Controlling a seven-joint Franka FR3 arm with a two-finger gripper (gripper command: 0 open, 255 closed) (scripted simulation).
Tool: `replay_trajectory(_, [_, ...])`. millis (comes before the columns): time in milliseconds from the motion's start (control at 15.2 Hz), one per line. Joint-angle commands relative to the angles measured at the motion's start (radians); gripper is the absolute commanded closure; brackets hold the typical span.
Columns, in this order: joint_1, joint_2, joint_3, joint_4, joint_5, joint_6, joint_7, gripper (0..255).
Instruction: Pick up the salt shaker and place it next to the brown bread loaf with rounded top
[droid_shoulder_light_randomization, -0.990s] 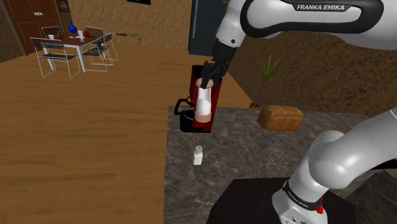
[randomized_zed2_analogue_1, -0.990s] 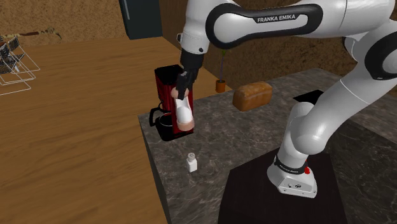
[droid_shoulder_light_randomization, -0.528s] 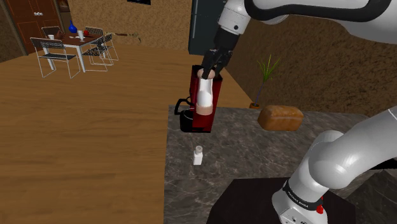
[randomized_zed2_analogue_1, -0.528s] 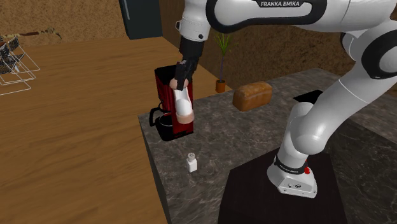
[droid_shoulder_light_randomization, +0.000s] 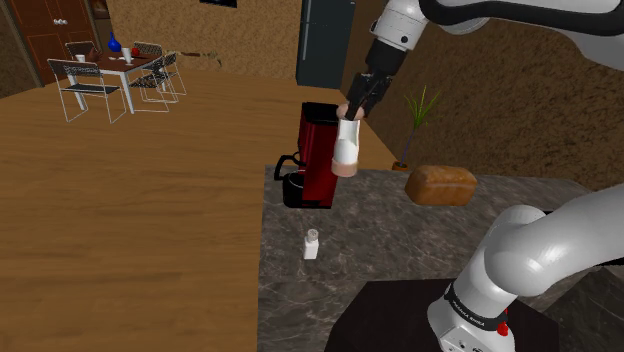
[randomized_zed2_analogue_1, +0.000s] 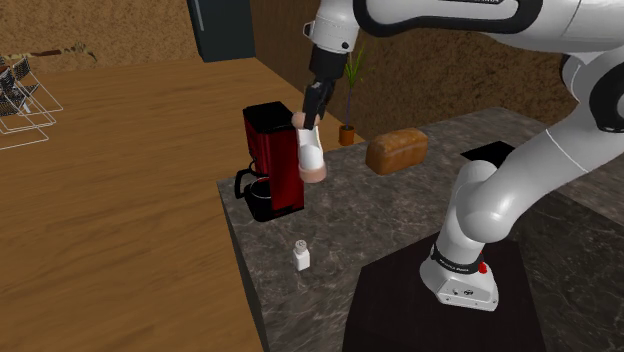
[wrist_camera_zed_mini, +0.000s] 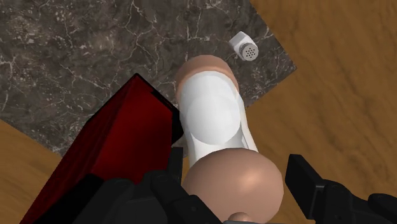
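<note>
One salt shaker (droid_shoulder_light_randomization: 347, 148), white with tan ends, hangs near-upright, clasped at its top by the end effector (droid_shoulder_light_randomization: 350, 108) over the desk's (droid_shoulder_light_randomization: 400, 250) far corner. Bread loaf (droid_shoulder_light_randomization: 441, 185) sits below, along that far edge, well apart.

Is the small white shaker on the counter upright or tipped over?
Upright: the small white shaker stands on its base on the counter.

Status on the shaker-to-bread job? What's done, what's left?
Done: grasp and lift. The end effector clasps the white shaker with tan ends, clear of the counter, beside the red coffee machine. In hand: carrying it. Left: set it down next to the brown loaf, not yet reached.
</note>
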Motion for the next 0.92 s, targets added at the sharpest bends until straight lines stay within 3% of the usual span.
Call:
replay_trajectory(0, [-0.009, -0.048, -0.037, -0.035, -0.008, -0.018, -0.043, 255])
replay_trajectory(858, [-0.087, -0.290, -0.281, -0.157, -0.134, -0.162, -0.299, 255])
